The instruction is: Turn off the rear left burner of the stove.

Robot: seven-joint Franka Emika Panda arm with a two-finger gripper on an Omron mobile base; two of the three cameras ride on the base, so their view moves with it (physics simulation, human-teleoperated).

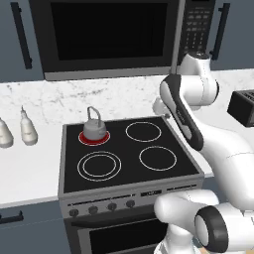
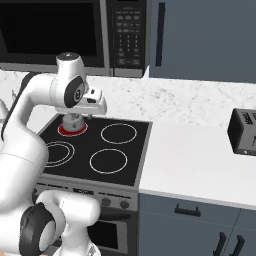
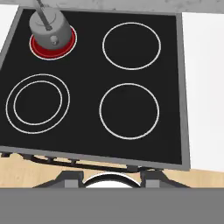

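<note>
White marble-look counters flank the black glass-top stove [image 1: 130, 155]; its red-glowing rear left burner [image 3: 53, 45] sits upper left in the hand view, under a grey steel kettle [image 1: 94, 128]. Gripper [image 3: 110, 180] high above the cooktop, jaw spacing unclear. Risk: small dark knobs [image 1: 101, 208] sit close together, so the wrong one gets turned.

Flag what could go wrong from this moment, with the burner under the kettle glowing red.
1. The knobs sit close together in one row on the stove front; turning a wrong one leaves the rear left burner on.
2. The gripper hangs high above the cooktop; a careless descent could knock the kettle.
</note>
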